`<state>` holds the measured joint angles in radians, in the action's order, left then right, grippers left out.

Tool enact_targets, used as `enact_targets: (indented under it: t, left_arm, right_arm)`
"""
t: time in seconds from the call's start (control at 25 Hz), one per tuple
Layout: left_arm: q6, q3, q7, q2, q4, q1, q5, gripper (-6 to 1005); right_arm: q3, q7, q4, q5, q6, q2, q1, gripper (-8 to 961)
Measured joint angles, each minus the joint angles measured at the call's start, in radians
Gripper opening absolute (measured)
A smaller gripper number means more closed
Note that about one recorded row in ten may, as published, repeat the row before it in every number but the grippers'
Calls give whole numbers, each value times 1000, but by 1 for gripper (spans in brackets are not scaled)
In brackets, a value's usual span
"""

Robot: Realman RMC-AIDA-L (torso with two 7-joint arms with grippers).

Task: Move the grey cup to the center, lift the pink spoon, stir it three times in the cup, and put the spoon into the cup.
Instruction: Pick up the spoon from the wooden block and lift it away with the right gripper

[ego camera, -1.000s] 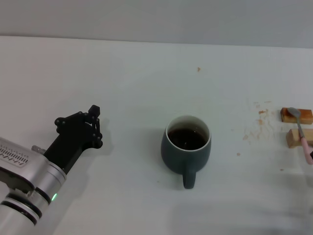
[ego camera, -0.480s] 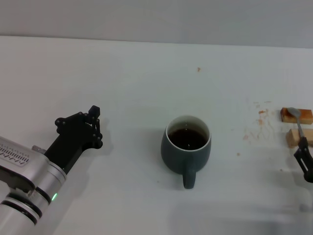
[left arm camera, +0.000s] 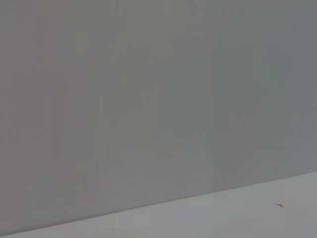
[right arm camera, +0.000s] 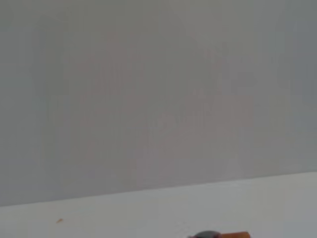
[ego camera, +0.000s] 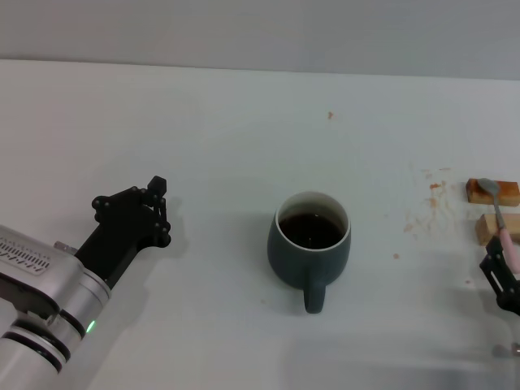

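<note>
Since the grey cup point(ego camera: 309, 244) already sits mid-table with coffee in it, I reckon the trick now is pinching the pink spoon point(ego camera: 498, 214) on its handle, clear of the two wooden blocks point(ego camera: 493, 210) it's propped across. My right gripper point(ego camera: 502, 276) sits low at the table's right edge with fingers spread around the handle's tip, not clamped yet, and my left gripper point(ego camera: 138, 213) rests well left of the cup, shut

Grey wall point(right arm camera: 158, 89), white table point(right arm camera: 124, 215), perhaps spoon bowl point(right arm camera: 208, 234) on wooden block point(right arm camera: 237, 234)
</note>
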<state>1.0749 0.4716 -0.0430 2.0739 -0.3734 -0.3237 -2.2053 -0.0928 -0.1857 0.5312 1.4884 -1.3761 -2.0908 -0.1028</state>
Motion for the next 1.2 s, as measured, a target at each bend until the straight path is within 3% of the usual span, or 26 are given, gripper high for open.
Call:
enact_targets:
  t: [1.2]
  left_arm:
    - [-6, -4, 0, 0, 5, 3, 2, -2]
  right_arm:
    - [-13, 10, -3, -14, 36, 2, -15, 827]
